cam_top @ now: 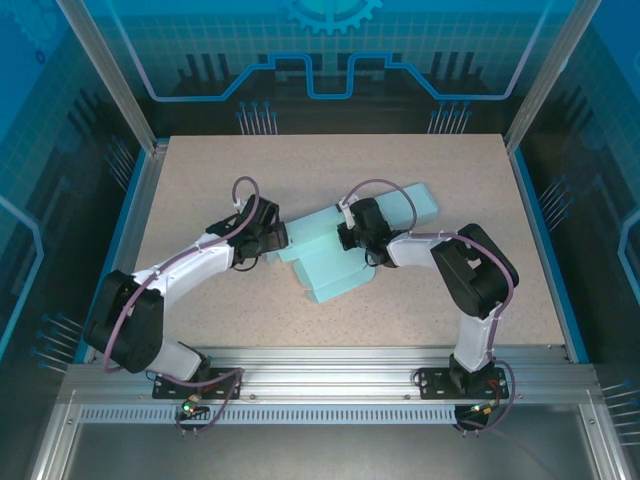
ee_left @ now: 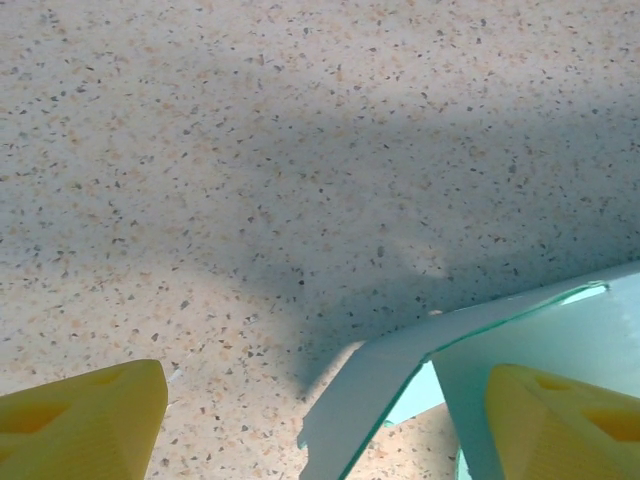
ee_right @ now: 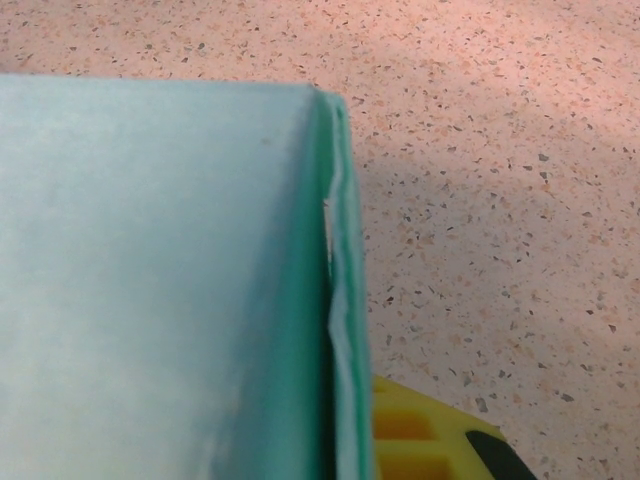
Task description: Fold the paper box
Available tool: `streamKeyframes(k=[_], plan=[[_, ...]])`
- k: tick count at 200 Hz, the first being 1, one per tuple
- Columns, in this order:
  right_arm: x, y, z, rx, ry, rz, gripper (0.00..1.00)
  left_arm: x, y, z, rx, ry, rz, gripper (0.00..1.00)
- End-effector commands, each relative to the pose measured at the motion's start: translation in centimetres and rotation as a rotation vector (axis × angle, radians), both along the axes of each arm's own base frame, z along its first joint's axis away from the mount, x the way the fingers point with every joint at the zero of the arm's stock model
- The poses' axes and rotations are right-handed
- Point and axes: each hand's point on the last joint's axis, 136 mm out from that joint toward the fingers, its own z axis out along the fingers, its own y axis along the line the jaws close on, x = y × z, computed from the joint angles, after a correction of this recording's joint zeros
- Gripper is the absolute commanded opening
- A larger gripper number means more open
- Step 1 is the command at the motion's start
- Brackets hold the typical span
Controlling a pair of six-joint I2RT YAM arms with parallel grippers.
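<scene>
Left jaws wide, right jaws closed on the paper box (cam_top: 335, 275).
The box lies at the middle of the counter (cam_top: 450, 320); one flap (ee_left: 370, 390) of it reaches between the left jaws.

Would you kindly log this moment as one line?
left gripper: open, straddling flap | right gripper: shut on paper box wall | fold: unfinished
</scene>
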Motion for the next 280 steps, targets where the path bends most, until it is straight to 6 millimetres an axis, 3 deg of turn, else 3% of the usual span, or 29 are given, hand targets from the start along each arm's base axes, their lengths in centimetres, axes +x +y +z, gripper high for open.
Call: streamKeyframes(k=[1, 66, 111, 157, 177, 209, 248, 280], plan=[[0.1, 0.6, 0.5, 0.023, -0.021, -0.007, 0.06, -0.5, 0.9, 0.3, 0.026, -0.009, 0.033, 0.84], [-0.4, 1.3, 0.8, 0.028, -0.021, 0.000, 0.06, 2.1, -2.5, 0.3, -0.020, -0.063, -0.031, 0.84], [-0.8, 1.8, 0.9, 0.042, -0.016, 0.006, 0.06, 2.3, -3.4, -0.5, -0.015, -0.059, -0.031, 0.83], [-1.0, 1.6, 0.3, 0.053, 0.008, -0.044, 0.05, 3.4, -5.4, -0.5, -0.138, -0.130, -0.023, 0.78], [-0.9, 0.4, 0.0, 0.049, 0.036, -0.138, 0.03, 3.2, -4.9, -0.8, -0.114, -0.142, 0.007, 0.82], [-1.6, 0.6, 0.2, 0.121, 0.055, -0.145, 0.03, 2.5, -3.2, -1.0, -0.080, -0.164, 0.062, 0.82], [-1.7, 0.7, 0.0, 0.127, 0.063, -0.148, 0.04, 2.7, -3.4, -1.9, -0.092, -0.161, 0.066, 0.83], [-1.9, 1.0, -0.1, 0.128, 0.067, -0.136, 0.04, 3.5, -4.0, -1.0, -0.114, -0.210, 0.055, 0.90]])
